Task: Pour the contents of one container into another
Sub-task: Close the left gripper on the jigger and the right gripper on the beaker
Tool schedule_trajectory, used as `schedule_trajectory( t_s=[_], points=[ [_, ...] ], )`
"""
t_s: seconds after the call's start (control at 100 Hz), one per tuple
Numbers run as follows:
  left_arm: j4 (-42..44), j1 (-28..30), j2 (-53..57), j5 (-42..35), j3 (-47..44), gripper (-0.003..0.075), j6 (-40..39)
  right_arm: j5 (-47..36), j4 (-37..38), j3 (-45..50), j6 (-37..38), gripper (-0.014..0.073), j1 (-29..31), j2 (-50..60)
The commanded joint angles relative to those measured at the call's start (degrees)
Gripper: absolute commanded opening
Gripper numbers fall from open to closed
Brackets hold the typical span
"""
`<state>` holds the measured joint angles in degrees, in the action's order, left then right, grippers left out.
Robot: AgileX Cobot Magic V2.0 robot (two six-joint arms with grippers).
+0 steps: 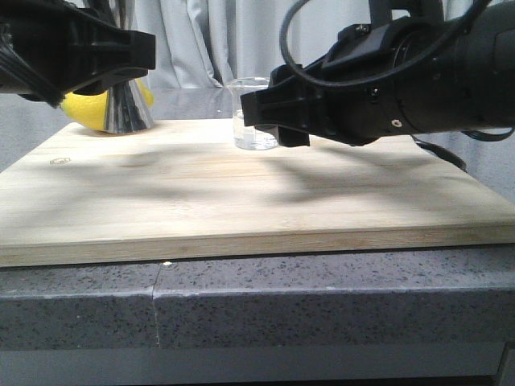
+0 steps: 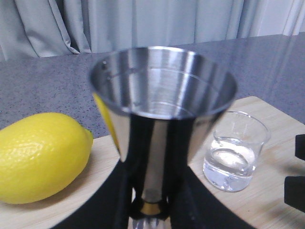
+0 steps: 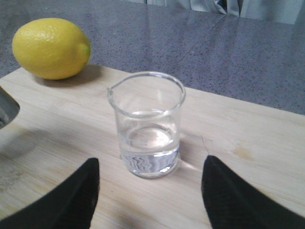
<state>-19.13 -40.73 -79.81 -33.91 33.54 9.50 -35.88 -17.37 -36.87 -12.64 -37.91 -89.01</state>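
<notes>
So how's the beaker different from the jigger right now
1. The beaker is clear glass; the jigger is shiny steel with a gold waist.
2. The beaker holds some clear liquid; the jigger's top cup looks empty.
3. The beaker is a straight cylinder with a pouring lip; the jigger flares out in cones.
4. The right gripper is open, fingers either side of the beaker and apart from it; the jigger is held in the left gripper.

Only the beaker stands on the board.

Pale grey curtains [image 1: 241,40] are hung in vertical folds across the back. A light wooden board [image 1: 241,201], its layered front edge visible, is laid on a dark speckled grey countertop [image 1: 322,305]. A thin vertical seam is seen in the counter's front face. Soft, blurred shadows are cast across the board.
</notes>
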Motion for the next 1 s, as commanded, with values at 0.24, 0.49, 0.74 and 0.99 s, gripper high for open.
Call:
schedule_trajectory(
  t_s=[0.24,0.49,0.74,0.99],
  points=[
    [0.8,-0.7,3.0,-2.1,1.5,-0.0019,-0.8,-3.8,3.0,-5.5,0.3,0.0421,-0.1,-1.2],
    [0.9,-3.3,4.0,-2.0,1.5,-0.0019,-0.8,-3.8,3.5,-8.1,0.3,0.0421,-0.1,-4.1],
    [1.0,-5.1,4.0,-2.0,1.5,-0.0019,-0.8,-4.4,3.6,-9.1,0.3,0.0421,0.3,-5.4],
    [1.2,-5.2,4.0,-2.0,1.5,-0.0019,-0.8,-5.2,3.9,-9.1,0.3,0.0421,1.7,-5.4]
  ],
)
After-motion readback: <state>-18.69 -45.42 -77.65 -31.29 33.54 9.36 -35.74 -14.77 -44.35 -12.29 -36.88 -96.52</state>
